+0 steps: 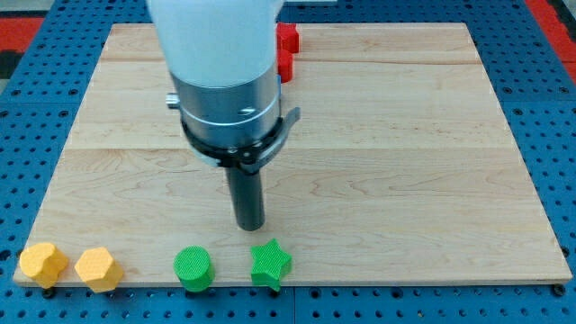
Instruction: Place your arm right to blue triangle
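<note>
No readable writing — my tip (250, 225) just above green star (270, 264), tool state untellable.

Robotics lab, blue pegboard bench (540, 54), wooden board (405, 135)

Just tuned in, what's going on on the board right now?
My tip rests on the bare wooden board, just above the green star-shaped block, apart from it. A green round block sits to the star's left, and a yellow heart-shaped block and a yellow hexagonal block lie at the bottom-left corner. Red blocks peek out behind the arm at the top. No blue triangle shows in this view.
</note>
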`<state>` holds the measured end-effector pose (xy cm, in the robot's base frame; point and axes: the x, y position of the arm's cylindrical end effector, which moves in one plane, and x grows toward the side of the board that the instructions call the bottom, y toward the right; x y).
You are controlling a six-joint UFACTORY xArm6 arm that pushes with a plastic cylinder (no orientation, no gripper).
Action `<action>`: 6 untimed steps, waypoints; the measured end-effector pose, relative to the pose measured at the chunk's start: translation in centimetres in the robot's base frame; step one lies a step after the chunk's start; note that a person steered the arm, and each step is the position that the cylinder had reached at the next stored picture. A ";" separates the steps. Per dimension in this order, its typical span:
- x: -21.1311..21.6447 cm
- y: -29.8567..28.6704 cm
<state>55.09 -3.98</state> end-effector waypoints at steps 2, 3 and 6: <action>-5.0 8.5; -7.5 13.1; -20.3 19.2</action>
